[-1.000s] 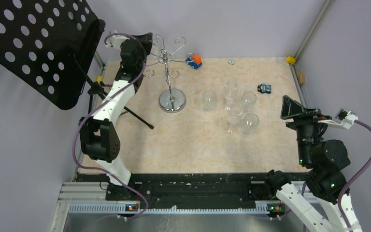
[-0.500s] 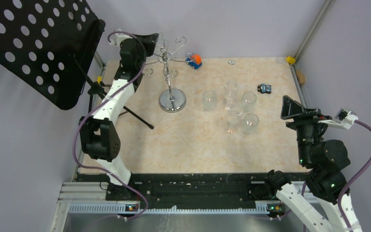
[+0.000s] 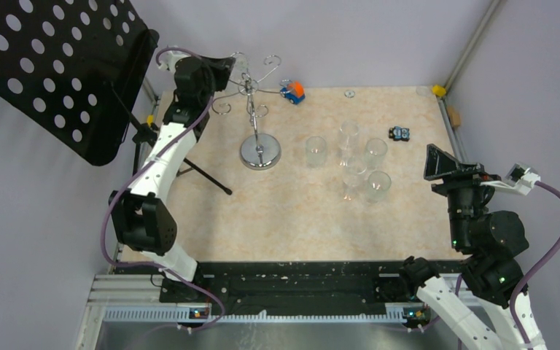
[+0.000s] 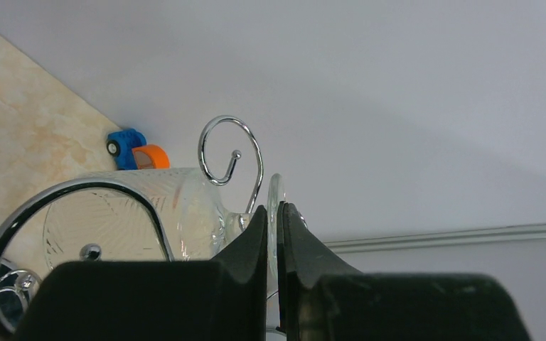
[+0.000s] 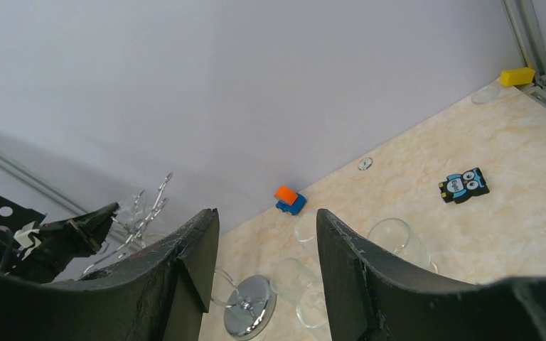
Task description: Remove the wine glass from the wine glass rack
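The chrome wine glass rack (image 3: 259, 153) stands at the back left of the table, with its scroll-ended arms (image 4: 231, 153) on top. A clear wine glass (image 4: 128, 220) hangs among those arms. My left gripper (image 3: 227, 65) is at the rack's top left, and its black fingers (image 4: 256, 234) are shut on the thin disc foot of the glass (image 4: 276, 188). The glass is hard to make out in the top view. My right gripper (image 3: 437, 162) is open and empty at the right side of the table, far from the rack (image 5: 250, 312).
A black perforated music stand (image 3: 58, 73) on a tripod stands left of the left arm. Several clear tumblers (image 3: 350, 160) stand mid-table. A blue-orange toy car (image 3: 292, 92), an owl figure (image 3: 399, 133), a washer (image 3: 349, 93) and a yellow block (image 3: 437, 90) lie near the back.
My left arm has shifted slightly to the left while its gripper stays at the rack's top. The right arm has not moved.
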